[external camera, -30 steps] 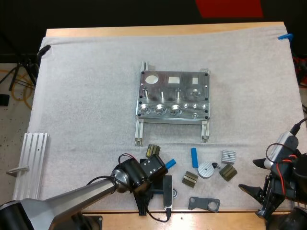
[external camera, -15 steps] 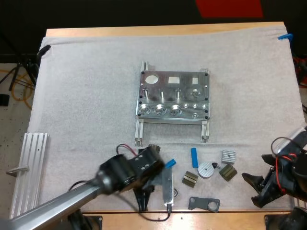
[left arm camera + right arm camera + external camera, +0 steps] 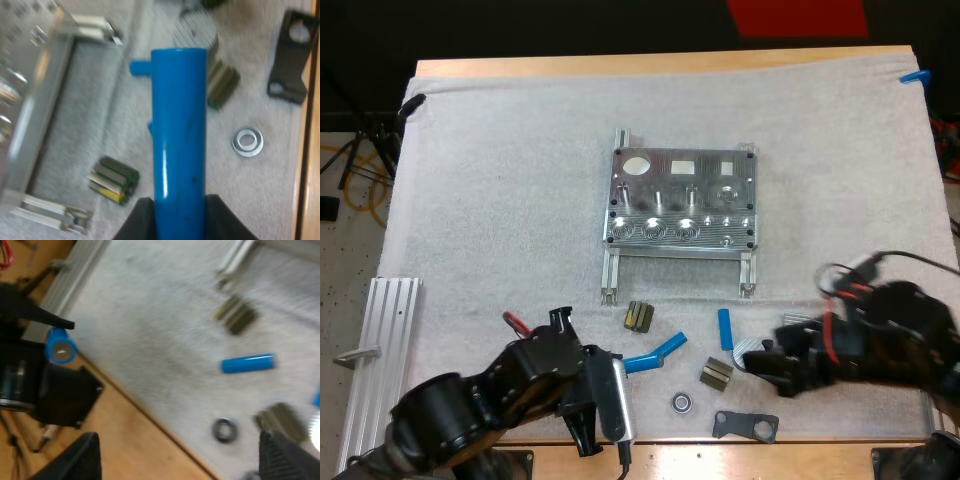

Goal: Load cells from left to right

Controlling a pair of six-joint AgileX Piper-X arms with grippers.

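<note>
The right end effector sits high over the near right of the white mat. Its outline is hard to make out, and its arm covers whatever lies under it. A pale edge of a round finned disc peeks out beside it. Its 2 fingers stand wide apart with nothing between them.

The left end effector is clamped on a blue cell, which blocks much of what lies beyond it. A second blue cell is reduced to a short stub past its side. From above, a third blue cell, lying on the mat, meets the held one's tip, so where each ends is hard to tell. The held cell hangs near the mat's front edge, well apart from the metal fixture.

An olive block lies near the fixture's left foot and another olive block lies beside the disc. A washer and a black bracket lie nearer the front. An aluminium rail lies at the desk's left.
</note>
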